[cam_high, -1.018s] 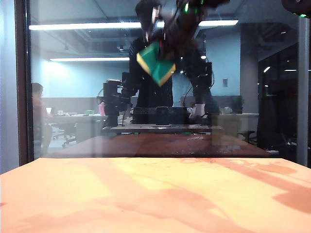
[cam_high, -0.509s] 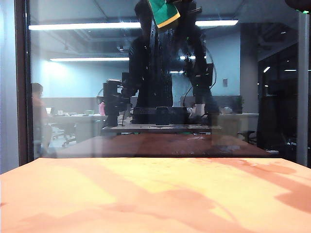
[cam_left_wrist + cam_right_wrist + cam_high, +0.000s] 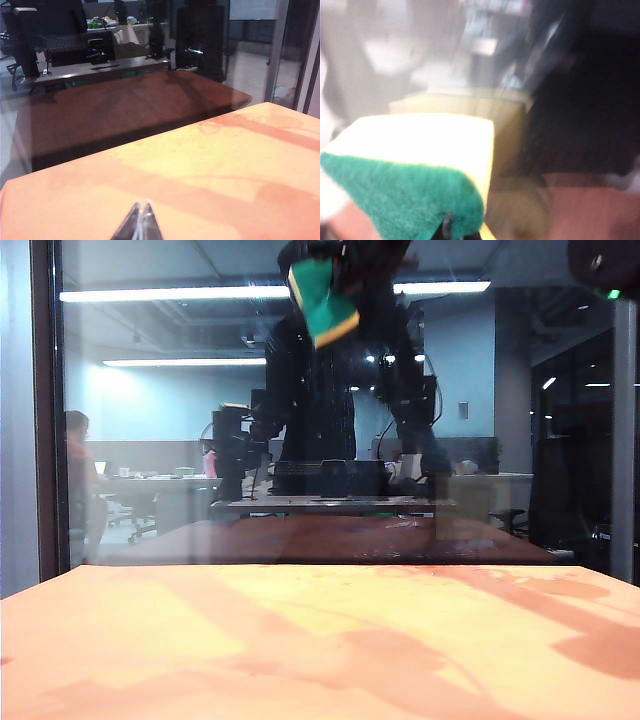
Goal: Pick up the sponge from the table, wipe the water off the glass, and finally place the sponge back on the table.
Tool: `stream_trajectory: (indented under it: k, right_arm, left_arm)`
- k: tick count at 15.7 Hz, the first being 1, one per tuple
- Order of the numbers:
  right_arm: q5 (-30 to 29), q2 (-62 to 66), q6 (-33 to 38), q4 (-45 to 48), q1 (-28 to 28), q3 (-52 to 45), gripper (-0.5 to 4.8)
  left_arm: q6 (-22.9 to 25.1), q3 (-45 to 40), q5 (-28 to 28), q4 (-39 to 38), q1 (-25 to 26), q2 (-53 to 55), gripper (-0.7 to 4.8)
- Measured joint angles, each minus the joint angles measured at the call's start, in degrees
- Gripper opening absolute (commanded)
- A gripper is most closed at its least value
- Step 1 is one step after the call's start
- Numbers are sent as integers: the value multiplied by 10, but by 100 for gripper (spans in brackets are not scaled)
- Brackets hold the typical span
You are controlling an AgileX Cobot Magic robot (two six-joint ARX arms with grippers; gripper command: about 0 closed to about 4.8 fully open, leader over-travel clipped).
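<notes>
The sponge (image 3: 322, 302), green layer on cream foam, is high up at the glass (image 3: 150, 420), tilted, near the top edge of the exterior view. My right gripper (image 3: 352, 268) is shut on it, a dark shape just above and to the right. The right wrist view is blurred; the sponge (image 3: 410, 165) fills its near side, a fingertip of the right gripper (image 3: 451, 227) presses into the green layer, and the glass (image 3: 560, 100) lies close ahead. My left gripper (image 3: 141, 212) is shut and empty, hanging over the table (image 3: 200, 165). Water on the pane is too faint to make out.
A dark vertical frame edge (image 3: 45, 410) bounds the glass on the left, another post (image 3: 624, 430) on the right. The orange table (image 3: 300, 640) runs up to the pane. Reflections of the robot and an office show in the glass.
The sponge in my right gripper climbed the glass from mid-height to the top edge, then came a little back down and left. The left arm has not moved.
</notes>
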Motion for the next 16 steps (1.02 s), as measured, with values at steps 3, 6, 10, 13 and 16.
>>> stream_trajectory:
  k: [3,6,10,13,16]
  right_arm:
    - [-10,30,0,-54,15,0,-9]
    - [-10,51,0,-87,24,-1,-9]
    - [3,72,0,-122,25,-2,-9]
    - [17,67,-4,-107,25,-2,-9]
    - [33,41,-5,-95,21,-2,-9]
  left_arm:
    - [0,0,0,0,0,0,-6]
    - [0,0,0,0,0,0,-6]
    - [0,0,0,-1,0,0,-6]
    - [0,0,0,-2,0,0,-6]
    - [0,0,0,-2,0,0,-6]
